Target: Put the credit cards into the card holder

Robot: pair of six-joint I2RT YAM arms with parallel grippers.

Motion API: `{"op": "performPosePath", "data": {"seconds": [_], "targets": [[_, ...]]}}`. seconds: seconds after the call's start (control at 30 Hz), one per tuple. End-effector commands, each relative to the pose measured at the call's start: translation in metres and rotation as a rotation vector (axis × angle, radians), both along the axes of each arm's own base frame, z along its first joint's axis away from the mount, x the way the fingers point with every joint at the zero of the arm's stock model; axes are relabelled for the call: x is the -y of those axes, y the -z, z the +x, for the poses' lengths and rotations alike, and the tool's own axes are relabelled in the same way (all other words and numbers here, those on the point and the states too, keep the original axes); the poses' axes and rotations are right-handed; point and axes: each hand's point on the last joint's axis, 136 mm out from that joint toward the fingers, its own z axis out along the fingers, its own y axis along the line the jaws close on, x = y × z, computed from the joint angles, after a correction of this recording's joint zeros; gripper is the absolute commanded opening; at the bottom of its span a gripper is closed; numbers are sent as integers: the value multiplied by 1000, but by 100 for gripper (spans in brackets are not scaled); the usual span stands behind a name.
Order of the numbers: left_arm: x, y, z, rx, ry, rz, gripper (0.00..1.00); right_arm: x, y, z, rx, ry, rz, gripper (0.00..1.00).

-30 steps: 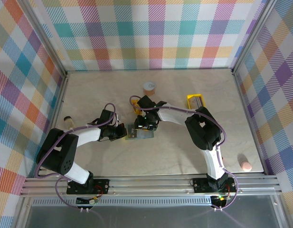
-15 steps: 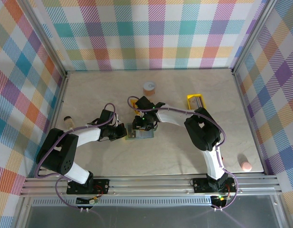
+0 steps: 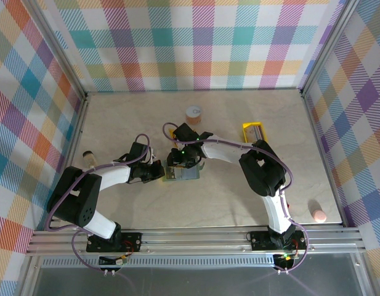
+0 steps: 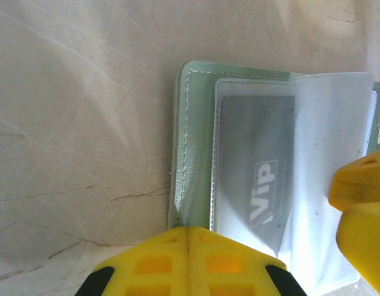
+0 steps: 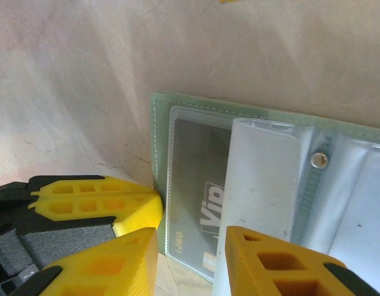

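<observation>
Card holder [image 3: 180, 174] lies open on table [image 3: 239, 203], centre, grey card [image 4: 254, 160] inside clear sleeve. Left gripper [image 4: 188, 231] closed, fingers together at holder's edge. Right gripper [image 5: 190, 246] jaws apart over sleeve flap [image 5: 263, 179], possibly touching it.

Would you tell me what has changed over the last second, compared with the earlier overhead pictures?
The right gripper shifted slightly to the left over the open card holder, with its fingers apart. Nothing was visibly taken hold of or let go. The left gripper stayed shut at the holder's left edge, and the holder stayed where it was, with the grey Vip card lying in its clear sleeve.
</observation>
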Motion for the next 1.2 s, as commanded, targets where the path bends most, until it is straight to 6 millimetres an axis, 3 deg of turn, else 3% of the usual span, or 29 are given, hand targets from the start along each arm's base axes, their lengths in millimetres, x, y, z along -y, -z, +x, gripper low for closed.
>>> {"op": "performPosePath", "data": {"seconds": [0.0,0.33,0.43,0.57,0.67,0.77,1.17], "targets": [[-4,2,0,-4,2,11,0,-12,-7,0,-8,-7,41,35],[-5,2,-1,-5,-1,12,0,-14,-14,1,6,2,59,34],[-6,2,-1,-6,-1,14,0,-4,-22,4,41,23,38,34],[-5,3,-1,-7,1,13,0,27,-27,9,81,99,-41,38],[-5,2,-1,-6,1,12,0,53,-21,11,97,150,-126,45],[-5,2,0,-3,3,11,0,66,-8,9,73,156,-192,51],[-6,1,-1,-6,5,15,0,62,18,9,26,134,-231,59]]}}
